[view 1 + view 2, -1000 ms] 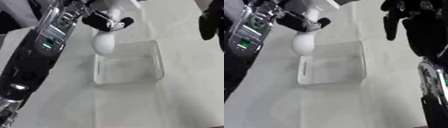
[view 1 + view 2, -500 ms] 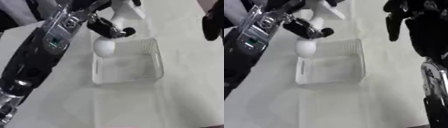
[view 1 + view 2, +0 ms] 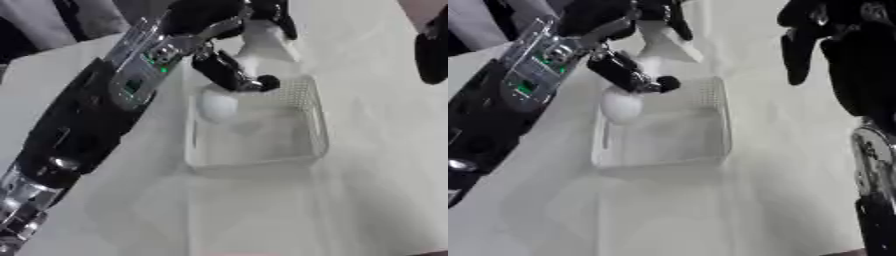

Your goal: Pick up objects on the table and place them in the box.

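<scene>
Left eye view: left hand point(image 3: 229, 70) reaches over far-left corner of clear box point(image 3: 311, 150), fingers spread apart, holding white object. White round object point(image 3: 217, 106) sits just below fingertips, inside box's far-left corner; still held.

Right eye view: right hand point(image 3: 800, 42) hangs far right, clear of box, idle; fingers partly bent.
</scene>
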Controlling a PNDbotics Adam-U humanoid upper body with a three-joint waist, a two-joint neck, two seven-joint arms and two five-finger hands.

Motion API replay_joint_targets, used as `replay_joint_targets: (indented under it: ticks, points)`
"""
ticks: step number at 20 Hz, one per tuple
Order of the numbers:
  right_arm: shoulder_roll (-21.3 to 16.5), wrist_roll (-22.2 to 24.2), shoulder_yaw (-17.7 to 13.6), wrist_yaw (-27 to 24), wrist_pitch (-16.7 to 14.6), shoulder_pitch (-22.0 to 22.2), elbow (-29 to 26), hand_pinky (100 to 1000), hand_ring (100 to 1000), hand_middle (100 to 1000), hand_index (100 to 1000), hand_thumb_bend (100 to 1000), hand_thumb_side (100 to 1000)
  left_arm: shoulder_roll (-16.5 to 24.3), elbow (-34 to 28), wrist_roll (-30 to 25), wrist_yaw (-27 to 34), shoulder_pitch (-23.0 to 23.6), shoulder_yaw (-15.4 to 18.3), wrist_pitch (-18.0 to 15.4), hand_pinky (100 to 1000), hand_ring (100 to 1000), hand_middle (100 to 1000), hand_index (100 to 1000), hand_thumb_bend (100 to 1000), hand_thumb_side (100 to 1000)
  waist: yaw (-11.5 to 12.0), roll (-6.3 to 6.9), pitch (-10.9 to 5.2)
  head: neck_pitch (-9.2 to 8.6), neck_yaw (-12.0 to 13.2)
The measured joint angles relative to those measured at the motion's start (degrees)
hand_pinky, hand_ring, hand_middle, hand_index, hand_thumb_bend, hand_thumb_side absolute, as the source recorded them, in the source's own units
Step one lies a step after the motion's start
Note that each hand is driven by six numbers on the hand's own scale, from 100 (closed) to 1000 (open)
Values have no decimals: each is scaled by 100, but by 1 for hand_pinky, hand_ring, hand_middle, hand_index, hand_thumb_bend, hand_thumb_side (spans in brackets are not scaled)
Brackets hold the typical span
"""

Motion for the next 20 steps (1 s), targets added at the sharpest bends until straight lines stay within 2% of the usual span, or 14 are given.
replay_joint_targets:
  ticks: [6,8,9,10,11,12,17,18,19,20]
  points:
    - [0,18,0,4,21,1,0,183,309,601,801,100,973,-29,-148,-345,-94,5,-185,74,100,299,349,435,173,100,16,3,0,0,-15]
    - [0,18,0,5,23,1,0,183,309,601,801,100,972,-13,-272,-511,-106,17,-253,189,100,325,375,461,136,190,37,3,0,0,-33]
    - [0,18,0,6,25,2,0,183,309,601,801,100,972,19,-342,-610,-106,37,-287,251,100,327,377,463,132,199,40,4,0,0,-64]
    - [0,17,0,6,25,4,0,183,310,601,801,100,972,45,-406,-711,-103,64,-318,310,110,337,391,477,110,263,43,4,0,0,-67]
    - [0,17,-1,7,26,5,0,183,310,601,801,100,972,74,-477,-810,-86,77,-347,370,107,336,388,474,111,248,53,4,-1,0,-67]
    - [0,16,-1,7,27,6,0,184,310,601,801,100,972,94,-539,-891,-47,91,-364,422,114,339,396,481,114,288,64,4,-1,0,-68]
    - [0,8,-1,7,36,11,0,184,310,601,800,100,972,173,-775,-1142,153,115,-371,610,142,359,410,499,117,329,80,4,-2,0,-69]
    - [0,8,-2,7,36,19,0,184,310,600,800,100,972,176,-794,-1166,183,115,-370,632,272,457,492,609,190,619,86,4,-2,0,-69]
    - [0,7,-2,7,36,23,0,184,310,600,800,100,969,176,-816,-1180,218,116,-370,644,272,457,492,609,194,618,95,4,-2,0,-69]
    - [0,7,-2,7,37,23,0,184,309,599,799,100,971,176,-830,-1187,251,116,-370,641,515,662,692,789,411,917,106,4,-3,0,-69]
